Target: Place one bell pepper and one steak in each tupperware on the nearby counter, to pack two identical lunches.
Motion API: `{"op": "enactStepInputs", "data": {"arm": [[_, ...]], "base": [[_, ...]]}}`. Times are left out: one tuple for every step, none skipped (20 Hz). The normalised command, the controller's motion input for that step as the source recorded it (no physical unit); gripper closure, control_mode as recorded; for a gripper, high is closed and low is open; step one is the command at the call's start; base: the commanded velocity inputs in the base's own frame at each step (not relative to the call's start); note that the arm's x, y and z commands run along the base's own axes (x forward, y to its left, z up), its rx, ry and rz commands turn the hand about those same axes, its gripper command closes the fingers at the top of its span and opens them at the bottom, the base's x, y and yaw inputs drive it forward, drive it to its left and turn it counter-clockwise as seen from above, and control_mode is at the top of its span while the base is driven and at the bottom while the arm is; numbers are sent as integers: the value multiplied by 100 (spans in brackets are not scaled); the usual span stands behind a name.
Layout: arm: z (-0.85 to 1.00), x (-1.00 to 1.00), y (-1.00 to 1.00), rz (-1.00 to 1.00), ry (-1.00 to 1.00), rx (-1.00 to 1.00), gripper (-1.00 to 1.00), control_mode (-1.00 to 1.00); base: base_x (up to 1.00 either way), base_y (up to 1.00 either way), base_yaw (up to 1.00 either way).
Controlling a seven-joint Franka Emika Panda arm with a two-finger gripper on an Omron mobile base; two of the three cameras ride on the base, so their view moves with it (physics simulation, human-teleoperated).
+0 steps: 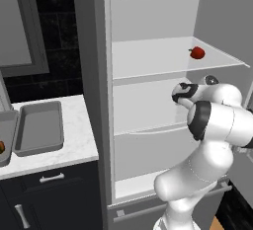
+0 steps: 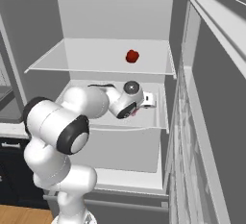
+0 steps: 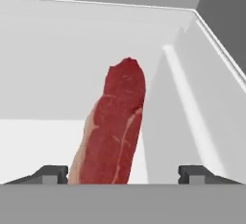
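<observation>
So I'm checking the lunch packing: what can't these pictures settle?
- Steak: near end cut off by the hand view's bottom edge; contact with the gripper unclear.
- Left tupperware: cropped by the left base view's edge, contents unclear.
- Gripper in the base views: steak between its fingers not clearly seen.

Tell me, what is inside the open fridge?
A red bell pepper on the upper shelf; a steak between the gripper fingers. The arm covers part of the middle shelf.

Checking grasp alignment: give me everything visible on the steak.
The steak is a long, narrow raw cut, deep red with pale marbling and a strip of light fat along its left edge. In the hand view it lies on the white fridge shelf, running away from the camera between the two tips of the gripper. The jaws stand wide; neither tip visibly touches it.
</observation>
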Motion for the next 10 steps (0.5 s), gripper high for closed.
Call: {"op": "enactStepInputs", "data": {"arm": [[-82, -100, 53, 0, 1, -2, 100, -100], [-57, -89, 47, 0, 0, 0, 100, -100], [-39, -86, 46, 0, 0, 0, 100, -100], [-24, -89, 52, 0, 0, 0, 100, -100], [-14, -88, 54, 0, 0, 0, 100, -100], [-1, -79, 66, 0, 0, 0, 100, -100], [0, -64, 62, 0, 2, 0, 100, -100], [0, -30, 49, 3, 3, 0, 100, -100], [0, -6, 37, 4, 2, 0, 100, -100], [0, 0, 29, 5, 1, 0, 100, -100]], "base": [[0, 0, 0], [0, 0, 0], [0, 0, 0], [0, 0, 0], [0, 0, 0], [0, 0, 0], [0, 0, 0], [0, 0, 0], [0, 0, 0], [0, 0, 0]]}}
